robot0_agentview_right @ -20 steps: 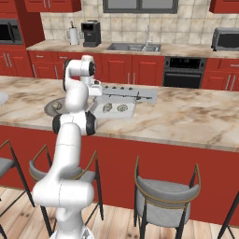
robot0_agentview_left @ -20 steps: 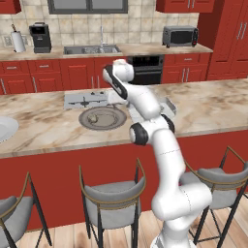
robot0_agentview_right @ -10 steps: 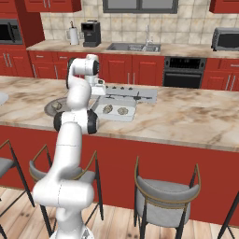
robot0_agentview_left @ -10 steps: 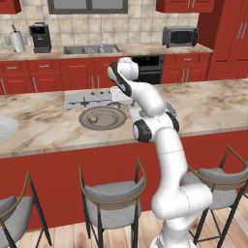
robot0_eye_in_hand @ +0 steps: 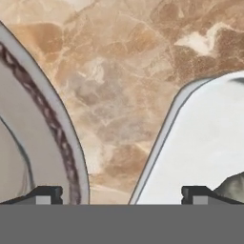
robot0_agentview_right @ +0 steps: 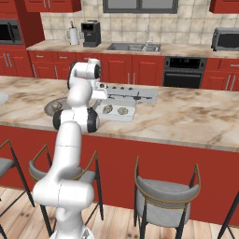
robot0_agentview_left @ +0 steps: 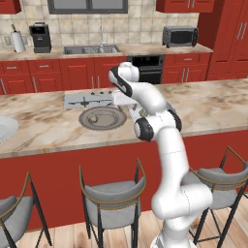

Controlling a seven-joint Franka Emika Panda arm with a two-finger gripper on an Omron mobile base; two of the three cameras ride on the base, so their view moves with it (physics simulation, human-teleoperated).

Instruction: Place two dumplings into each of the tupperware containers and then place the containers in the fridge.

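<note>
1. The gripper [robot0_eye_in_hand: 121, 194] is seen with its finger tips spread wide apart, nothing held between them.
2. A tupperware container [robot0_eye_in_hand: 200, 152] is found at 3 o'clock, a dumpling [robot0_eye_in_hand: 233, 187] inside it beside the right tip.
3. The grey plate [robot0_eye_in_hand: 28, 143] is met at 9 o'clock.

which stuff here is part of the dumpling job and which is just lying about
Job: tupperware container holding two dumplings; one dumpling on the grey plate; the open claw.

Lying about: coffee machine, paper towel roll, toaster oven, sink.
</note>
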